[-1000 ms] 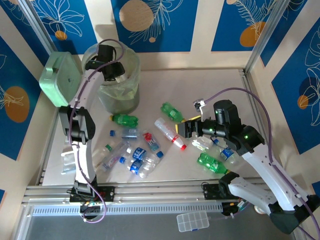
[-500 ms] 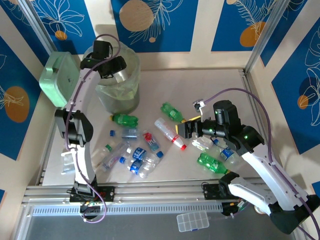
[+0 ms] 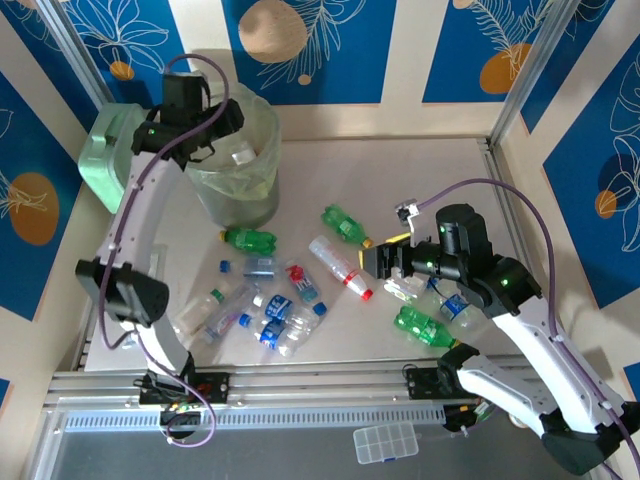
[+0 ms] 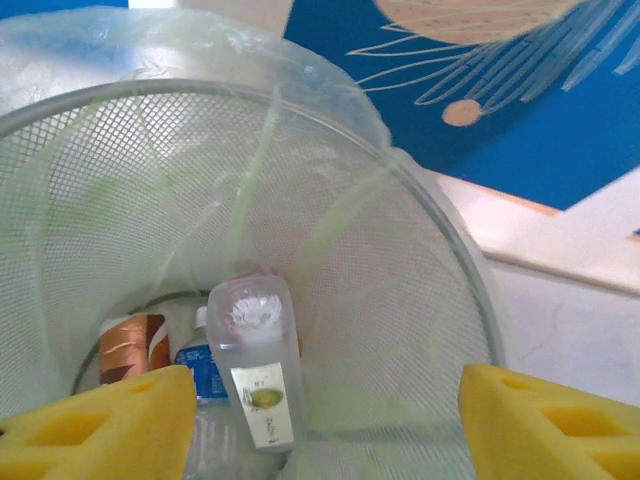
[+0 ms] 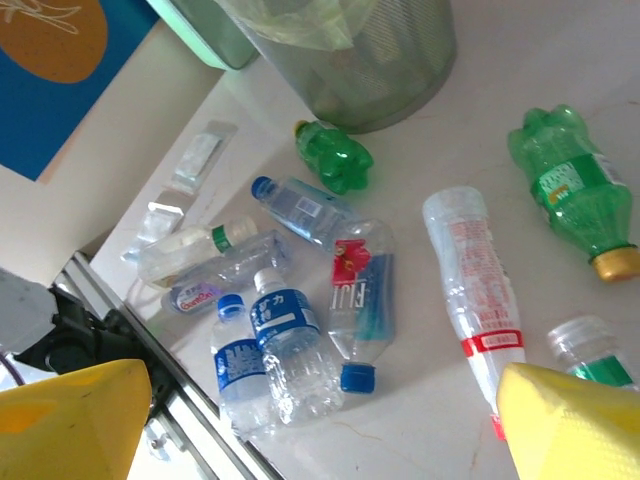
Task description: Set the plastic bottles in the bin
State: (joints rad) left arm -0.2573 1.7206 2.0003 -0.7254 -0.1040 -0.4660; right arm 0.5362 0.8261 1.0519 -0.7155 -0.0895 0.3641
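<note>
Nearest the arm bases, loose plastic bottles (image 3: 275, 308) are scattered on the bench (image 3: 420, 170). Just beyond, the right gripper (image 3: 378, 262) is held over them with jaws apart, nothing gripped. At the far left, the left gripper (image 3: 218, 132) is poised over the bin (image 3: 255, 190), jaws apart and empty; a clear bottle (image 4: 258, 370) is seen inside.

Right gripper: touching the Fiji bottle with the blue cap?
Apart. Right wrist view: the right gripper is open, fingers at the frame's lower corners; the Fiji bottle lies on the table well short of both.
</note>
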